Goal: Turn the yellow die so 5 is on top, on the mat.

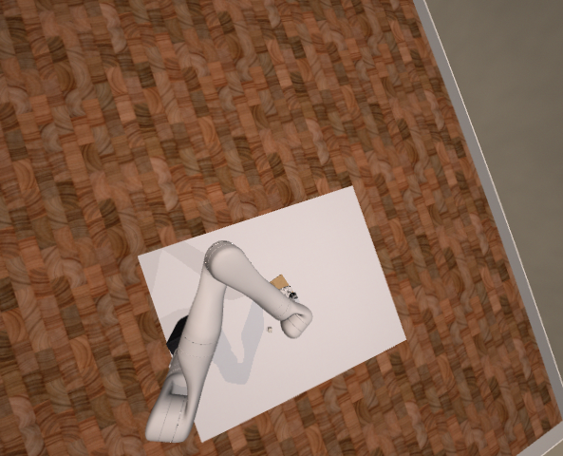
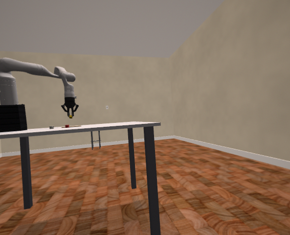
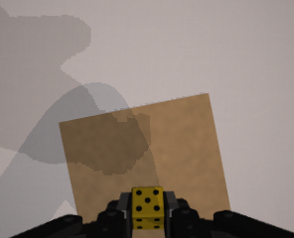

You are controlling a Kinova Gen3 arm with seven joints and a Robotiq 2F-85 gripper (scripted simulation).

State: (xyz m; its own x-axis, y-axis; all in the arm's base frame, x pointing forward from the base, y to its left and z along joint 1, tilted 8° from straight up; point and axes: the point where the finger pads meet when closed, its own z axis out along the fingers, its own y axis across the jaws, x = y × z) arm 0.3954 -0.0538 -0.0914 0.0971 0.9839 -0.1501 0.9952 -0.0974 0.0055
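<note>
My gripper (image 2: 70,115) (image 3: 147,206) is shut on the yellow die (image 2: 70,117) (image 3: 147,200) and points down, holding it above the table. In the wrist view the die's larger visible face shows five pips, and a narrow foreshortened face below it also has pips. The tan mat (image 1: 281,281) (image 2: 76,126) (image 3: 187,144) lies on the table, its near part hidden by the gripper in the wrist view. A red die (image 2: 67,126) is low by the mat in the exterior view; the arm hides it in the top view. A pale grey die (image 1: 269,329) (image 2: 51,127) rests on the table off the mat.
The white table (image 1: 340,236) (image 2: 129,124) extends around the mat. The arm (image 1: 259,289) (image 2: 31,68) reaches over it from its black base (image 2: 9,118). Shadows of the arm cross the table and part of the mat.
</note>
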